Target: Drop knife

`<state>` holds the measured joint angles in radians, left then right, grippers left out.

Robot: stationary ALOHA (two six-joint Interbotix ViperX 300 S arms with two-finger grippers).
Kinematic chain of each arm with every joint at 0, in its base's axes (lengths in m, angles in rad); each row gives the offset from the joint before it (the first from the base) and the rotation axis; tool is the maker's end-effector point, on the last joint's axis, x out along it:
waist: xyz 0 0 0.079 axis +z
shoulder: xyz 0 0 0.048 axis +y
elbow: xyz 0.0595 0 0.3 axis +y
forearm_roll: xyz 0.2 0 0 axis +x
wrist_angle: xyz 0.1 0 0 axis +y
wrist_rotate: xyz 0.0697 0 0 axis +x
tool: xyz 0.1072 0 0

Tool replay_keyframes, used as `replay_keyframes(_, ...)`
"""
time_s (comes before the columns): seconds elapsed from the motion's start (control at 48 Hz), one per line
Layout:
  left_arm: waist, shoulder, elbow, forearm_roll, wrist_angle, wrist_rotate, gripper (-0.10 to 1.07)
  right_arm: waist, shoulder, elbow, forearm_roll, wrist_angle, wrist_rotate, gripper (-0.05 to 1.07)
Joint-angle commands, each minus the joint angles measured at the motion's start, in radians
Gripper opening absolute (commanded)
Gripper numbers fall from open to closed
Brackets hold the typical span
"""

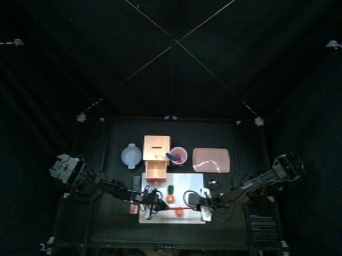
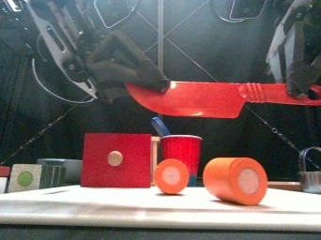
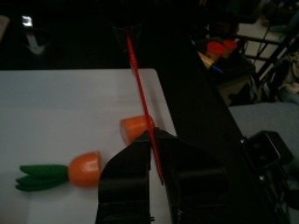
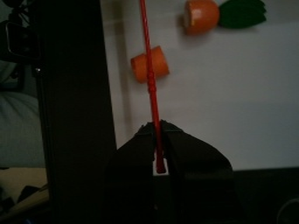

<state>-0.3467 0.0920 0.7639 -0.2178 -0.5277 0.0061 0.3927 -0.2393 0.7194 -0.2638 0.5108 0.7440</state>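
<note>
Front view shows the knife [image 2: 189, 97] hanging level in the air above the table [image 2: 163, 199], its long axis running side to side between the two arms, blade end at the left gripper [image 2: 135, 82] and handle end at the right gripper [image 2: 298, 89]. Seen from the right wrist, the right one is clamped on the handle; the left jaws stand either side of the blade, but whether they grip it I cannot tell. Carrot pieces [image 2: 235, 180] lie beneath.

A lab: black curtains [image 1: 80, 60] pen a small table [image 2: 150, 202].
</note>
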Motion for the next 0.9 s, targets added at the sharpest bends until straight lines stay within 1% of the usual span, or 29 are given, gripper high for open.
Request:
replay_keyframes(0.0,0.020,-0.032,-0.034,0.003,-0.040,0.003,0.57,-0.014,-0.044,-0.021,0.025,0.038,0.003,0.15)
replay_keyframes(0.125,0.043,-0.035,-0.034,0.002,-0.077,0.002,0.73,-0.015,-0.060,-0.018,0.048,0.061,0.003,0.15)
replay_keyframes(0.146,0.046,-0.035,-0.034,0.002,-0.087,0.002,0.77,-0.017,-0.063,-0.017,0.052,0.063,0.005,0.15)
replay_keyframes(0.25,0.055,-0.037,-0.029,-0.008,-0.126,0.000,0.89,-0.026,-0.075,-0.012,0.101,0.081,0.005,0.15)
replay_keyframes(0.333,0.061,-0.040,-0.021,-0.028,-0.161,0.002,0.95,-0.043,-0.086,-0.012,0.158,0.104,0.009,0.15)
replay_keyframes(0.396,0.064,-0.043,-0.017,-0.038,-0.189,0.003,0.96,-0.067,-0.095,-0.014,0.221,0.127,0.029,0.15)
replay_keyframes(0.5,0.067,-0.052,-0.003,-0.040,-0.219,0.003,0.96,-0.100,-0.123,-0.002,0.282,0.164,0.101,0.16)
replay_keyframes(0.583,0.069,-0.061,0.015,-0.040,-0.239,0.003,0.96,-0.109,-0.163,0.020,0.308,0.192,0.201,0.16)
replay_keyframes(0.688,0.069,-0.069,0.029,-0.040,-0.252,0.003,0.96,-0.109,-0.224,0.058,0.304,0.201,0.351,0.16)
replay_keyframes(0.75,0.069,-0.069,0.037,-0.040,-0.255,0.003,0.96,-0.106,-0.258,0.089,0.293,0.201,0.462,0.16)
replay_keyframes(0.792,0.069,-0.069,0.041,-0.040,-0.255,0.003,0.96,-0.106,-0.281,0.118,0.276,0.199,0.568,0.16)
replay_keyframes(0.875,0.069,-0.071,0.048,-0.040,-0.256,0.003,0.96,-0.101,-0.293,0.158,0.229,0.192,0.735,0.17)
